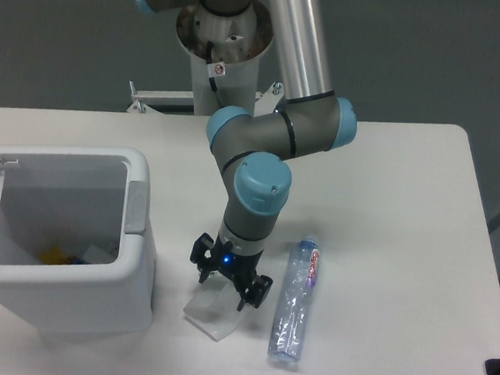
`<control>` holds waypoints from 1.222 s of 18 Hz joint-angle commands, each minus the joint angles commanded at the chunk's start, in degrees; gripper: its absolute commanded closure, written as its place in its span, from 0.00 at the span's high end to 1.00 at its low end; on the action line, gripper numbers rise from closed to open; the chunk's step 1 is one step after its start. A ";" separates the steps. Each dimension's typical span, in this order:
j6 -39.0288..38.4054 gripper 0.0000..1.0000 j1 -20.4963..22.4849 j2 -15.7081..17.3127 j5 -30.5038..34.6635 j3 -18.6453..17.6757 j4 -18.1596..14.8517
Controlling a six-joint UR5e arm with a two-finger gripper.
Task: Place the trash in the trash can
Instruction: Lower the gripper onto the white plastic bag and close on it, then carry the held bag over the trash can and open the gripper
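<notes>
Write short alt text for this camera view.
A robot arm's black pincer is lowered onto a flat white wrapper on a white table. A crushed clear plastic bottle with a red label lies to its right; an open white plastic bin stands left.

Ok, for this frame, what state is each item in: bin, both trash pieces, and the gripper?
trash can: lid open, some items already inside.
white wrapper: flat on the table, under the gripper, not lifted.
plastic bottle: lying on its side on the table, untouched.
gripper: lowered onto the wrapper; it is open.
</notes>
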 joint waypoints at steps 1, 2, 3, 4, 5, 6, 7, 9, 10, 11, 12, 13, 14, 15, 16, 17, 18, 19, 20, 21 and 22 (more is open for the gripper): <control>-0.71 0.28 0.00 0.00 0.00 0.00 0.00; -1.41 0.18 0.00 0.00 0.00 0.00 0.00; -2.20 0.04 -0.09 0.00 0.00 0.00 0.00; -2.73 0.00 -0.09 0.00 0.00 0.00 0.00; -3.08 0.00 -0.09 0.17 0.00 0.00 -0.09; -3.09 0.00 -0.09 0.26 0.00 0.00 -0.09; -3.09 0.00 -0.09 0.26 0.00 0.00 -0.09; -3.18 0.00 -0.09 0.70 -0.17 0.00 0.00; -3.78 0.00 -0.17 1.57 -1.31 0.44 0.00; -5.44 0.00 -0.09 2.45 -3.06 1.14 0.00; -7.46 0.00 0.09 3.24 -4.90 2.10 0.00; -9.31 0.00 0.35 3.95 -6.23 3.33 0.00; -10.89 0.00 0.87 4.91 -7.46 4.91 -0.09; -12.30 0.00 1.57 5.44 -8.69 6.40 -0.09; -13.62 0.00 2.28 5.80 -9.92 7.90 0.00; -15.20 0.00 2.72 6.32 -11.24 9.65 0.00; -17.65 0.00 3.33 6.68 -12.29 11.32 0.00; -20.37 0.00 4.12 6.94 -12.91 12.90 0.00; -23.01 0.00 4.57 7.55 -13.62 14.40 0.00; -25.47 0.00 4.74 8.25 -14.67 15.37 0.00; -27.59 0.00 5.01 9.22 -15.63 15.82 0.00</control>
